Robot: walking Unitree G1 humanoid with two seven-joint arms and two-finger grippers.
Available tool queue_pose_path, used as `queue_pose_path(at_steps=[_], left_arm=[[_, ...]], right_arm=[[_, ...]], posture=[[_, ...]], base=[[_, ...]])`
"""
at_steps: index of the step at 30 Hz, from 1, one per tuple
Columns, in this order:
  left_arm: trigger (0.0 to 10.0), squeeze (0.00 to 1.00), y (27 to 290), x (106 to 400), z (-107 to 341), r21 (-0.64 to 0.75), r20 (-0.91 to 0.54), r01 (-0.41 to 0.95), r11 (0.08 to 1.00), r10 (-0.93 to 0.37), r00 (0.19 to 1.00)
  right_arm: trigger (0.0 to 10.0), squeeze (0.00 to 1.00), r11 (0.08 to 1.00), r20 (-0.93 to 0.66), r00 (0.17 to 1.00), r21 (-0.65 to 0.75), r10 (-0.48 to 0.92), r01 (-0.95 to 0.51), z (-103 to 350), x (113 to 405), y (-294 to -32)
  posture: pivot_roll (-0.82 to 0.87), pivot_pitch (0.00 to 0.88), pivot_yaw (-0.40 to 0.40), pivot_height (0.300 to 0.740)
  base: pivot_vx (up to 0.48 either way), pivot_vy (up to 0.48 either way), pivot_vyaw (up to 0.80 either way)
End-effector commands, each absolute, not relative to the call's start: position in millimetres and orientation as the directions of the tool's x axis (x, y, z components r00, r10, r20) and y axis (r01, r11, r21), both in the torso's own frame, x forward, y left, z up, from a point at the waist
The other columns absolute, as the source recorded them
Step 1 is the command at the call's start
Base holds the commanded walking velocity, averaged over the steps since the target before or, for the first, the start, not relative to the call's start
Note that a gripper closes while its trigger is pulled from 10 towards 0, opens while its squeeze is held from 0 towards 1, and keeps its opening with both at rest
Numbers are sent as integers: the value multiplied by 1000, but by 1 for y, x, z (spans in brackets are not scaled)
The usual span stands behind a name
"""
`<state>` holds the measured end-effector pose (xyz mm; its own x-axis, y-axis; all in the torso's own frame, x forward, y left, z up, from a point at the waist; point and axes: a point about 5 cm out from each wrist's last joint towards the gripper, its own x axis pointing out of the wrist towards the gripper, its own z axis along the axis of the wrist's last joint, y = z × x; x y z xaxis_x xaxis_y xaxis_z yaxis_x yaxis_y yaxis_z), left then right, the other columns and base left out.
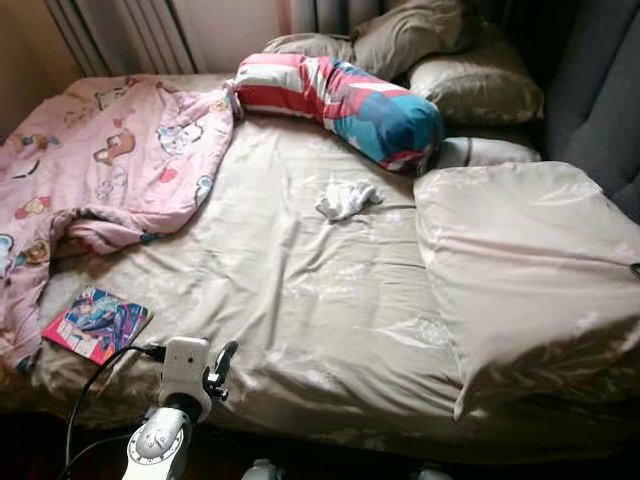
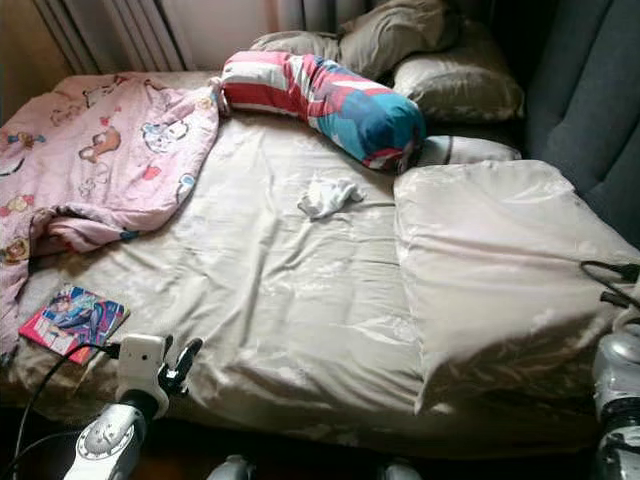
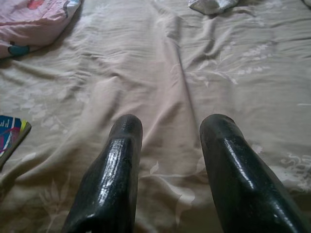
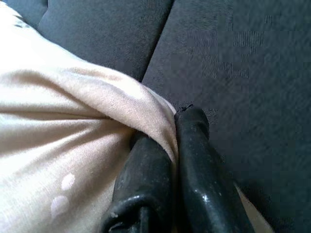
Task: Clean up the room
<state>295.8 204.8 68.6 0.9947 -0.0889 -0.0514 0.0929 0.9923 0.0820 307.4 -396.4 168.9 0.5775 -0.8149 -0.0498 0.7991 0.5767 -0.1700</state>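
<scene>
A beige bed sheet covers the bed. On its right side lies a folded beige duvet. My right gripper is shut on an edge of that duvet, the cloth pinched between its fingers beside a dark grey padded panel. My right arm shows at the bed's right edge. My left gripper hovers open over the sheet near the bed's front edge, holding nothing. A small white cloth lies crumpled mid-bed. A pink cartoon blanket is heaped at the left.
A striped red, white and blue bolster lies across the head of the bed, with beige pillows behind it. A colourful book rests at the front left corner. Curtains hang behind the bed.
</scene>
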Motion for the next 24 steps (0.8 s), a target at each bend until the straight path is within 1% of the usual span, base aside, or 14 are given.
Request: queue_pose_path(at_steps=[1,2,3,6,9,12,13,14,15,20,22,24], left_arm=[[10000,0,205,291,60,89,-91,105,990,-97,991],[10000,0,205,291,60,89,-91,106,990,-98,991],[10000,0,204,291,60,88,-91,110,990,-102,991],[10000,0,203,292,61,88,-90,113,990,-105,990],[10000,0,205,292,61,89,-90,112,990,-104,991],[10000,0,205,291,62,89,-89,112,990,-104,991],[10000,0,205,291,62,88,-89,112,990,-104,991],[10000,0,205,291,61,87,-89,113,990,-105,990],[10000,0,204,291,61,87,-90,114,990,-106,990],[10000,0,203,291,60,84,-93,118,989,-110,990],[10000,0,202,292,60,80,-90,117,990,-110,990],[10000,0,201,292,60,79,-89,117,990,-110,990]], right_arm=[[10000,0,553,-77,547,-86,-833,829,166,301,-402],[10000,0,563,-96,556,-69,-825,824,161,302,-398],[10000,0,584,-142,572,-61,-808,810,146,304,-389],[10000,0,594,-187,573,-81,-798,801,128,302,-378],[10000,0,611,-222,584,-80,-781,788,115,301,-369],[10000,0,610,-236,580,-81,-780,788,108,300,-366],[10000,63,610,-237,580,-77,-779,789,107,299,-365],[10000,451,609,-237,581,-63,-779,790,106,299,-365],[10000,1000,610,-233,584,-55,-778,791,107,299,-364],[10000,1000,646,-203,625,-56,-754,761,109,307,-353],[10000,1000,670,-131,658,-81,-741,738,117,312,-347],[10000,1000,679,-97,672,-97,-734,728,121,314,-346]], posture=[[-73,208,63,629],[-71,209,64,629],[-64,208,65,629],[-59,208,66,629],[-60,208,66,629],[-55,207,67,629],[-55,207,67,629],[-55,207,67,629],[-59,207,65,629],[-62,205,64,629],[-58,205,62,629],[-57,204,61,629]], base=[[0,0,0],[0,0,0],[0,0,0],[0,0,0],[0,0,0],[0,0,0],[0,0,0],[0,0,0],[0,0,0],[0,0,0],[0,0,0],[0,0,0]])
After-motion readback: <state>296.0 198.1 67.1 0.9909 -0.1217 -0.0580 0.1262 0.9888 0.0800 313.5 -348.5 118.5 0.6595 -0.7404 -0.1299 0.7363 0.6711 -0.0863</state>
